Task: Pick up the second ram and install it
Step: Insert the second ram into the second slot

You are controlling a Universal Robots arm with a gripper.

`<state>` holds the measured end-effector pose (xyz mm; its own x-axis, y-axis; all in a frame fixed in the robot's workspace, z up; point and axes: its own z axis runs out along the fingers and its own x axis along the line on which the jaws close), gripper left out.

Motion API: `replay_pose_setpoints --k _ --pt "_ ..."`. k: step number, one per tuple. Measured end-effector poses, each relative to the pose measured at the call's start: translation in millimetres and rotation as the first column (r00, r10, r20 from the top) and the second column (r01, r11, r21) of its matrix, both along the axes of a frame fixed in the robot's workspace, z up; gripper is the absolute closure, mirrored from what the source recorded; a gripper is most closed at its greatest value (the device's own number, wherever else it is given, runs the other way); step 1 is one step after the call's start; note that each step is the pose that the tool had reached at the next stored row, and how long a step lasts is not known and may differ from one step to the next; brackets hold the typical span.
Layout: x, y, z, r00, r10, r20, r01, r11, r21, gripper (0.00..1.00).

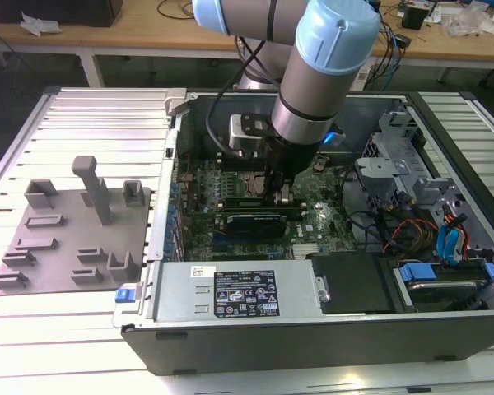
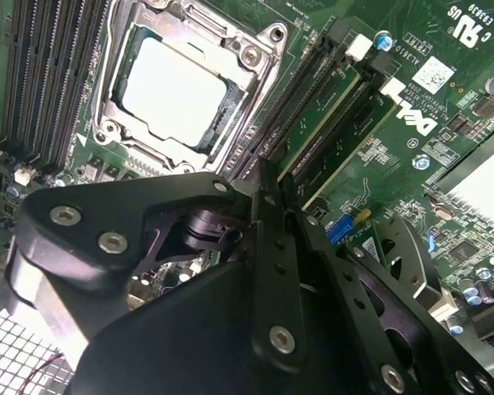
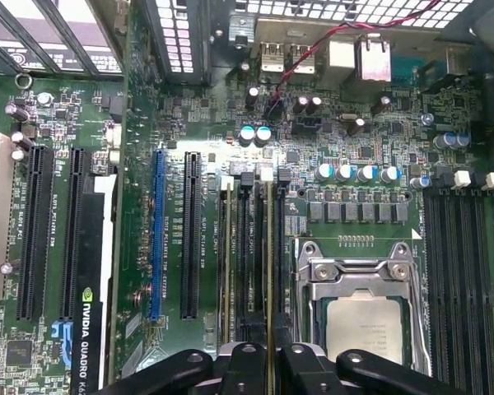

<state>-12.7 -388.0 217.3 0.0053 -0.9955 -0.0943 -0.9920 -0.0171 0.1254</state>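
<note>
My hand [image 3: 267, 366] is clamped on the second ram [image 3: 269, 271], edge down in a slot at 9 o'clock of the processor socket [image 3: 364, 313] (one stick's already seated alongside). Seating step, I'd say: needs straight, even downward pressure.

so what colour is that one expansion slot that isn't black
Blue. The slot stands out among the black slots on the motherboard, best in the first wrist view.

The arm [image 1: 317, 74] reaches steeply down into the open computer case [image 1: 313, 329], its wrist pointing at the motherboard [image 1: 313, 222]. The pincer [image 3: 269, 362] stands just beside the processor socket [image 3: 364, 317], its black fingers [image 3: 300, 366] drawn close together, gripping a thin green memory stick [image 3: 270, 271] over the slots.
</note>
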Motion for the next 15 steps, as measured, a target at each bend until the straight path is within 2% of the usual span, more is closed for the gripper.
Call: replay_pose_setpoints --k 2,3,6,8,9,10,11,13,14,15 --pt "0.1 0.2 -0.4 1.0000 0.000 0.0004 0.000 1.0000 0.0009 0.88" --pt "0.0 0.0 -0.2 1.0000 0.000 0.0001 0.000 1.0000 0.0002 0.81" --pt "0.0 1.0 16.5 1.0000 0.000 0.0002 0.000 1.0000 -0.0006 0.81" --pt "0.0 3.7 36.6 1.0000 0.000 0.0003 0.000 1.0000 -0.0088 0.82" --pt "0.0 4.3 39.6 1.0000 0.000 0.0004 0.000 0.9999 -0.0107 0.92" --pt "0.0 4.3 39.8 1.0000 0.000 0.0004 0.000 0.9999 -0.0107 0.92" --pt "-0.1 4.2 40.0 0.9997 0.000 0.0224 0.000 0.9999 -0.0113 0.92" --pt "-0.1 4.3 39.7 0.9939 0.000 0.1101 0.001 0.9999 -0.0108 0.92" --pt "-0.1 4.3 39.6 0.9934 0.000 0.1144 0.001 0.9999 -0.0105 0.92" --pt "-0.2 4.3 39.7 0.9934 0.000 0.1143 0.001 0.9999 -0.0107 0.92"
